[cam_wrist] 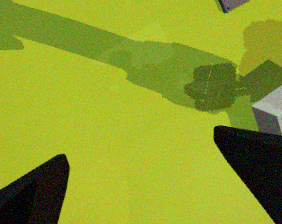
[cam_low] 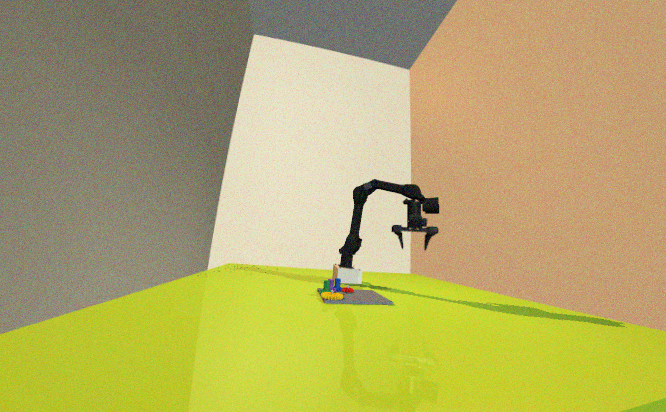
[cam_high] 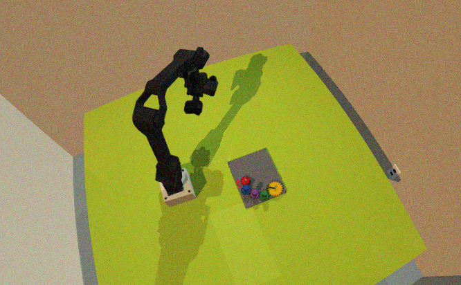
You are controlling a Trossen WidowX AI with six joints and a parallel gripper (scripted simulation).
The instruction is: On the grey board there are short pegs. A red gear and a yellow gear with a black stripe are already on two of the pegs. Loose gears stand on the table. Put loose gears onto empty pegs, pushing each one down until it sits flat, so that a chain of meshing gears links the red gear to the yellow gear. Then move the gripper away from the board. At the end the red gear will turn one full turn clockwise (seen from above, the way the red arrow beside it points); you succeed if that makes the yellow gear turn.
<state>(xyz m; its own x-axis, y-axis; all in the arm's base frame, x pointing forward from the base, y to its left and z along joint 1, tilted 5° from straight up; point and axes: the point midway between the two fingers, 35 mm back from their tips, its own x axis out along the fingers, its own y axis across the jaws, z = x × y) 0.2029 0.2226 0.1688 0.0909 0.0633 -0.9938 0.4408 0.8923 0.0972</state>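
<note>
The grey board (cam_high: 255,164) (cam_low: 371,297) lies on the table. On it the red gear (cam_high: 245,182) (cam_low: 347,290) is near the left edge and the larger yellow gear (cam_high: 277,191) (cam_low: 332,296) with a black stripe is near the right corner. Between them, in a curved row, are a blue gear (cam_high: 246,189) (cam_low: 337,285), a purple gear (cam_high: 255,194) and a green gear (cam_high: 264,195) (cam_low: 326,286). Neighbours look close or touching; whether teeth mesh or each sits flat is too small to tell. My gripper (cam_low: 413,249) (cam_wrist: 142,147) is open and empty, high above the table and away from the board.
The robot's base (cam_high: 180,194) (cam_low: 350,275) stands beside the board; its corner shows in the wrist view (cam_wrist: 272,112). A corner of the board (cam_wrist: 233,5) shows at the top of the wrist view. Arm shadows cross the table (cam_high: 313,159). No loose gear is seen off the board.
</note>
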